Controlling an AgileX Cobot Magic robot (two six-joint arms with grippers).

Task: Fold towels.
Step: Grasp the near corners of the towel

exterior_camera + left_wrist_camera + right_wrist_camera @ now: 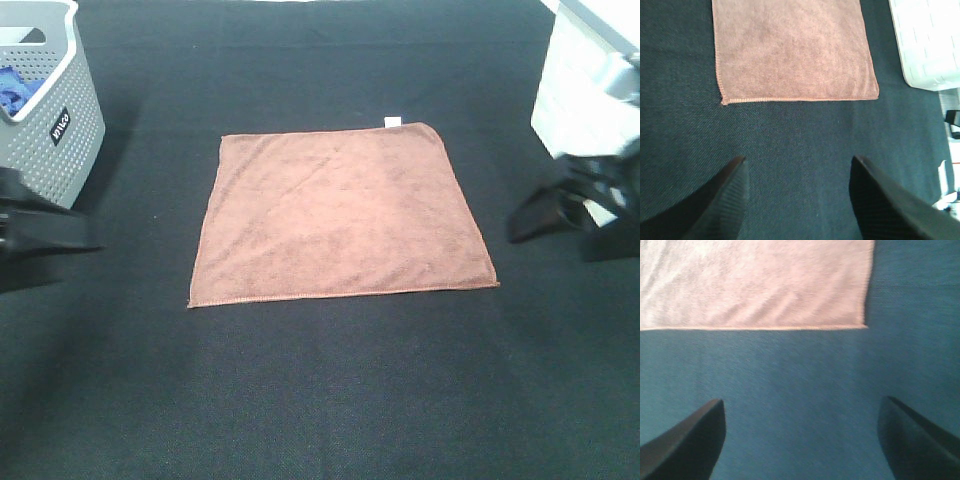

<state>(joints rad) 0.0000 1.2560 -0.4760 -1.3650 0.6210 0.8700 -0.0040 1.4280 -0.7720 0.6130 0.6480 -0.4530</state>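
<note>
A reddish-brown towel (340,212) lies flat and unfolded in the middle of the dark table, with a small white tag (393,122) at its far edge. My left gripper (85,238) sits at the left of the table, open and empty, apart from the towel's left edge. In the left wrist view the gripper (797,165) is open above bare mat, short of the towel (790,50). My right gripper (515,228) is at the right, blurred. In the right wrist view the gripper (802,407) is open and empty, short of the towel (755,282).
A grey perforated basket (62,120) with something blue inside stands at the far left. A white bin (590,85) stands at the far right, also in the left wrist view (927,45). The dark mat (320,390) covers the table around the towel.
</note>
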